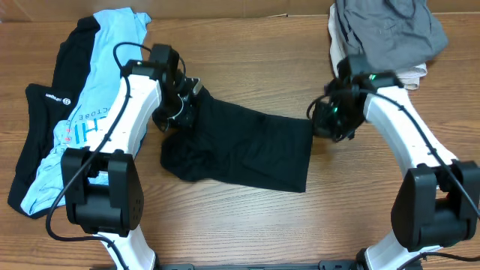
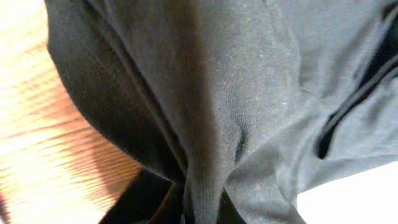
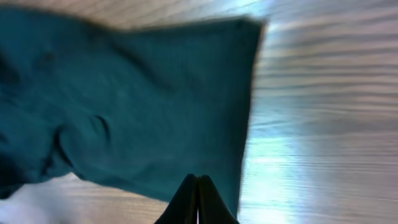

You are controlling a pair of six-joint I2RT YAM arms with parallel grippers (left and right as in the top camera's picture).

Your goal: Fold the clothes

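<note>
A black garment [image 1: 247, 150] lies crumpled on the wooden table [image 1: 247, 67], at its middle. My left gripper [image 1: 180, 112] is at the garment's upper left corner. In the left wrist view it [image 2: 202, 208] is shut on a bunched fold of the black garment [image 2: 236, 93]. My right gripper [image 1: 330, 124] is at the garment's upper right corner. In the right wrist view its fingers [image 3: 198, 180] are pressed together over the garment's edge [image 3: 137, 106], which looks teal there and lies flat. No cloth shows between them.
A light blue shirt [image 1: 94, 97] lies over a black shirt [image 1: 37, 120] at the left edge. A pile of grey and pale clothes [image 1: 386, 30] sits at the back right, close behind the right arm.
</note>
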